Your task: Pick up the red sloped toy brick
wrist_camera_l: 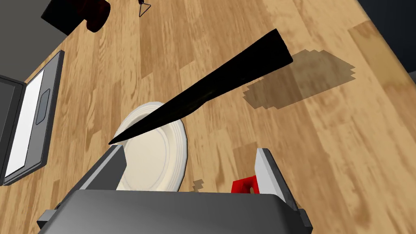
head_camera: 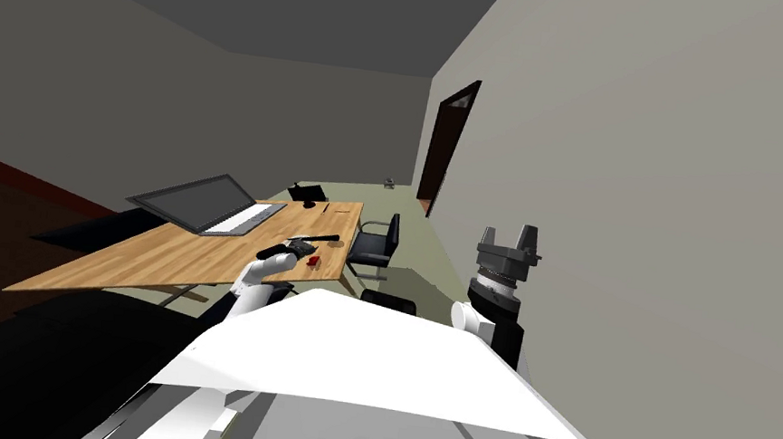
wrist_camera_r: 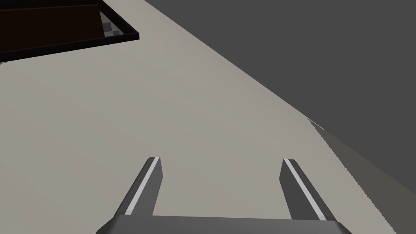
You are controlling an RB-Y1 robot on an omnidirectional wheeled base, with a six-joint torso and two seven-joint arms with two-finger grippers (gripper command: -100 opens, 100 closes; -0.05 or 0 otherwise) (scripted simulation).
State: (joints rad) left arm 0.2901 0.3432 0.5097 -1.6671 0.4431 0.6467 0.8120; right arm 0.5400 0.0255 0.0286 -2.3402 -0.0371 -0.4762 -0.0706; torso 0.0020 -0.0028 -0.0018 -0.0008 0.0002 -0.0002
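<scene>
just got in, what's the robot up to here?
The left gripper, fingers open, hangs over the wooden desk with the red brick between its fingers, close to one of them and not yet gripped. A white plate lies by the other finger, and a black pointed object reaches over it; a laptop sits further off. The right gripper is raised near the wall, fingers open.

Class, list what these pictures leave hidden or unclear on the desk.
1. Red brick: left wrist view, mostly behind the body of the left claw; slope unseen.
2. White plate: same view, crossed by a black pointed object, its near part behind the claw.
3. Laptop: same view, cut off by the edge.
</scene>
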